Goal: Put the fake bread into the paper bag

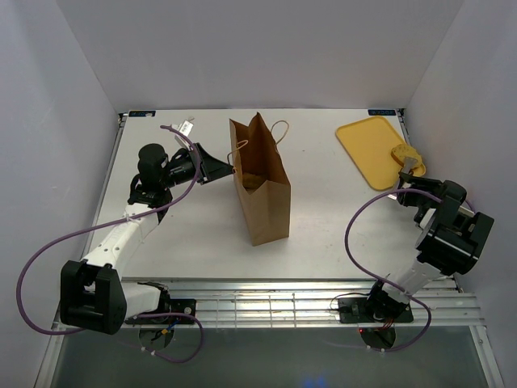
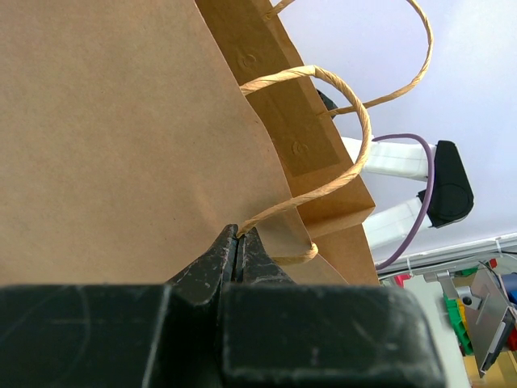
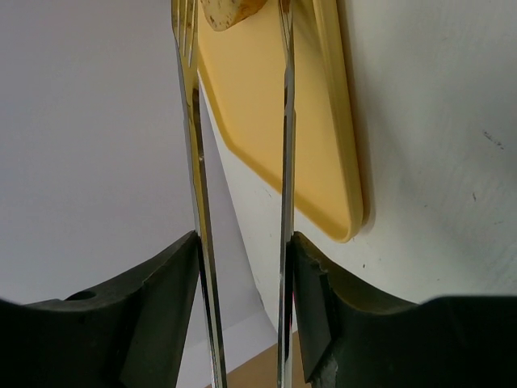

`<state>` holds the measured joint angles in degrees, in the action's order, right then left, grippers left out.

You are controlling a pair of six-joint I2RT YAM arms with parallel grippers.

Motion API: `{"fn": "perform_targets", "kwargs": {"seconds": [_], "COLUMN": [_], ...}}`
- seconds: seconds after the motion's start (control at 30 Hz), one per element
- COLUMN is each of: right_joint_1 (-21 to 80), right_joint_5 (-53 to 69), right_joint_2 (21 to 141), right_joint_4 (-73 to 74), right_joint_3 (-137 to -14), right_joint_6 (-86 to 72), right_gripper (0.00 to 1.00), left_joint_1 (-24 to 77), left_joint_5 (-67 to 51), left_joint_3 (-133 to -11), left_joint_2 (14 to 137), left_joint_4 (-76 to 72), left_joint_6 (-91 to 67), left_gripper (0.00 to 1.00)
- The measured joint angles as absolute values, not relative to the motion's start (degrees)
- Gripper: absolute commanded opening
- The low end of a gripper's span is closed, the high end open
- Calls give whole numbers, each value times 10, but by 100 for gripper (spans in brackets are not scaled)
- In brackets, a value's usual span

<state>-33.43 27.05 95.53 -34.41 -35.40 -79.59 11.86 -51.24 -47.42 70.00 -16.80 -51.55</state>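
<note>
The tall brown paper bag [image 1: 260, 194] stands open at mid table. A golden-brown piece of fake bread [image 1: 252, 179] shows inside it. My left gripper [image 1: 229, 168] is shut on the bag's near twisted handle [image 2: 323, 81] at the rim, its tips [image 2: 239, 236] pinching the cord. My right gripper [image 1: 420, 190] is part open around metal tongs [image 3: 194, 162]. The tong tips reach a golden-brown piece of bread [image 1: 404, 153] on the yellow tray's near right corner. That piece shows between the tips in the right wrist view [image 3: 230, 10].
The yellow tray [image 1: 367, 145] lies at the table's far right, close to the right wall. White walls enclose the table on three sides. A slatted metal rail runs along the near edge between the arm bases.
</note>
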Motion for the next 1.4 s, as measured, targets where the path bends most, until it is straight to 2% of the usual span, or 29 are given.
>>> {"fn": "perform_targets", "kwargs": {"seconds": [0.2, 0.53, 0.87, 1.4], "right_joint_1": [-333, -332, -332, -325], "right_joint_5": [267, 267, 276, 332], "right_joint_2": [980, 990, 972, 816], "right_joint_4": [-353, -366, -367, -364], "right_joint_3": [-363, -363, -362, -328], "right_joint_6": [-795, -795, -808, -802], "right_gripper": [47, 25, 8, 8], "left_joint_1": [119, 119, 122, 122], "left_joint_5": [-512, -512, -506, -499], "left_joint_3": [-474, -474, -474, -473], "left_joint_2": [700, 700, 700, 689], "left_joint_4": [-168, -168, -168, -167], "left_joint_6": [-515, -515, -517, -531], "left_gripper": [0, 0, 0, 0]}}
